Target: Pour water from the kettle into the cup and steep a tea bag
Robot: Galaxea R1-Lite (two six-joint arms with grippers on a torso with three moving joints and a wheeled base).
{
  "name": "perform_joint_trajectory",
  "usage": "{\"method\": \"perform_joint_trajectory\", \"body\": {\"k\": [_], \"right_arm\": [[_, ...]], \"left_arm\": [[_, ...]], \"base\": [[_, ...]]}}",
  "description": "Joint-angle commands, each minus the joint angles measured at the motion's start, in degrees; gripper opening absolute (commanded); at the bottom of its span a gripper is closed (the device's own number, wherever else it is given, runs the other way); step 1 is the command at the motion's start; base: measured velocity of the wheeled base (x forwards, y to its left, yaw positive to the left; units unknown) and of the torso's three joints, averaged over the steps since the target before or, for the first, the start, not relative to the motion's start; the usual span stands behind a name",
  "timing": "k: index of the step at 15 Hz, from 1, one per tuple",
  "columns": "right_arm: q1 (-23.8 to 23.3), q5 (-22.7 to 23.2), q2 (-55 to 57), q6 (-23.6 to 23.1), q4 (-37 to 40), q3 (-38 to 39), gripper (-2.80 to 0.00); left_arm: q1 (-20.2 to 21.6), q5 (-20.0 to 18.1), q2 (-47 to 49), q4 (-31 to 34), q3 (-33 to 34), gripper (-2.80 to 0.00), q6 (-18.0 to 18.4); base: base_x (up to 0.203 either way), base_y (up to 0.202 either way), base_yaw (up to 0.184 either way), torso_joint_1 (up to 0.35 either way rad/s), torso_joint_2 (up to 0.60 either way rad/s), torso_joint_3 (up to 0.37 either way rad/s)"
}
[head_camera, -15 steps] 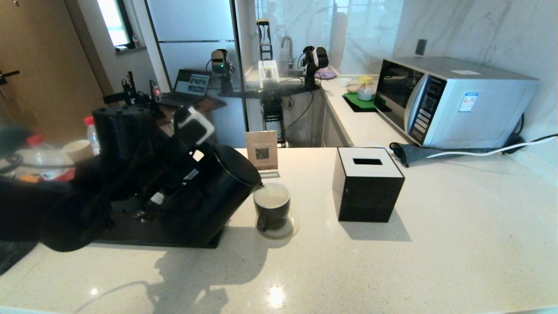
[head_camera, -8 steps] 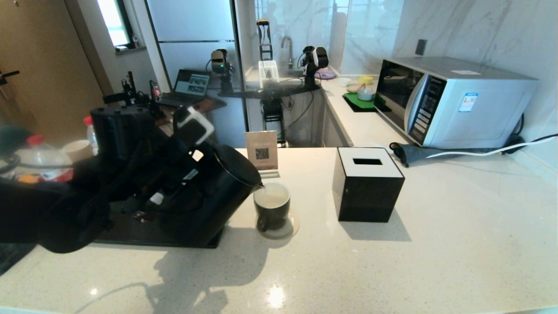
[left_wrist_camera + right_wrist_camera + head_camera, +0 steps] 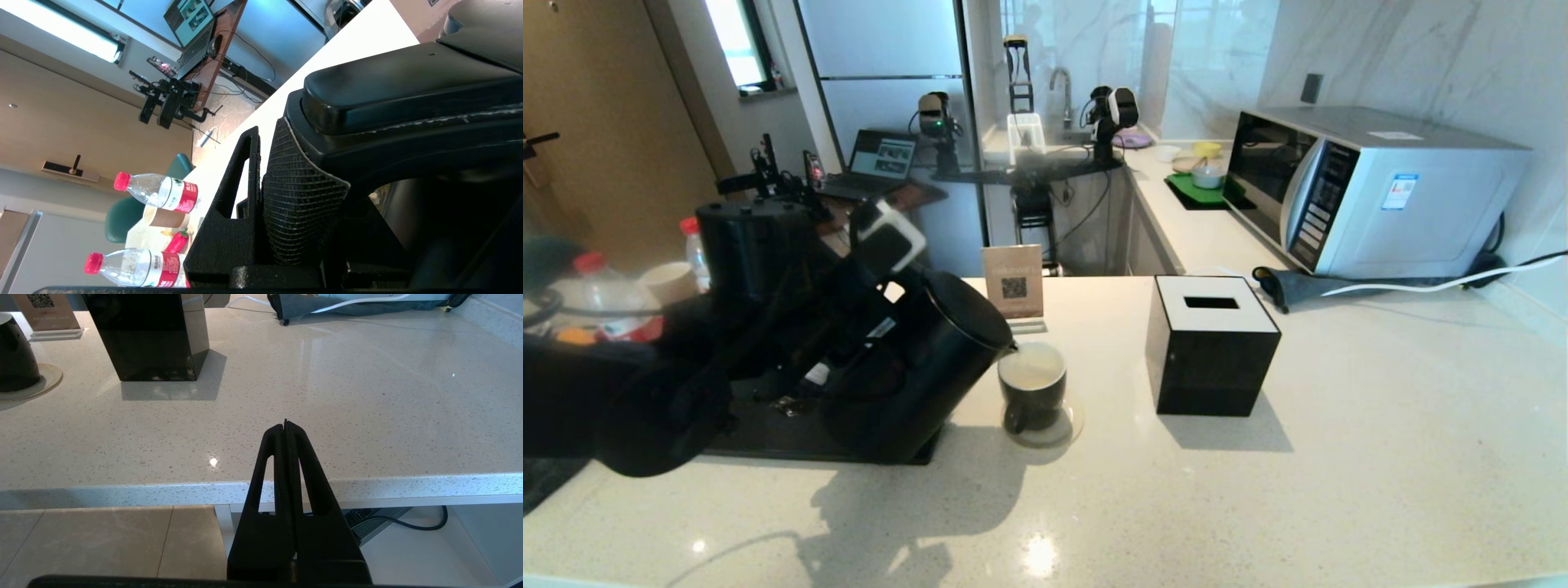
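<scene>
The kettle [image 3: 915, 367] is tilted toward the cup [image 3: 1032, 390], its spout at the cup's near rim; the base hangs over the black tray [image 3: 768, 437]. The cup stands on a saucer [image 3: 1068, 425] on the counter [image 3: 1258, 490], between the kettle and the black box [image 3: 1213, 347]. Pale water [image 3: 1033, 367] shows inside the cup, fairly high. You are in step 1, the pour.

The left gripper [image 3: 261, 196] is clamped on the kettle's handle [image 3: 408, 102], with 1 ribbed pad [image 3: 298, 196] pressed against it. The right gripper [image 3: 286, 428] is parked at the counter's front edge, fingers pressed together and holding nothing.

No tea bag is visible in any view.

Your next move, as judged here, calls for levelling the kettle slowly so the spout clears the rim without dripping, then setting it back on the tray. Step 2, the tea bag, is not yet begun.
</scene>
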Motion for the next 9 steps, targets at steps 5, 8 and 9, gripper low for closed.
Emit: {"method": "perform_joint_trajectory", "body": {"k": [5,8,9], "right_arm": [[0.0,0.0,0.1,0.0,0.0,0.0,-2.8],[0.0,0.0,0.1,0.0,0.0,0.0,-2.8],[0.0,0.0,0.1,0.0,0.0,0.0,-2.8]], "left_arm": [[-0.5,0.1,-0.4,-0.3,0.2,-2.8,0.1],[-0.5,0.4,-0.7,-0.3,0.4,-2.8,0.1],[-0.4,0.6,-0.9,-0.3,0.5,-2.8,0.1]], "base": [[0.0,0.0,0.0,0.0,0.0,0.0],[0.0,0.0,0.0,0.0,0.0,0.0],[0.0,0.0,0.0,0.0,0.0,0.0]]}}
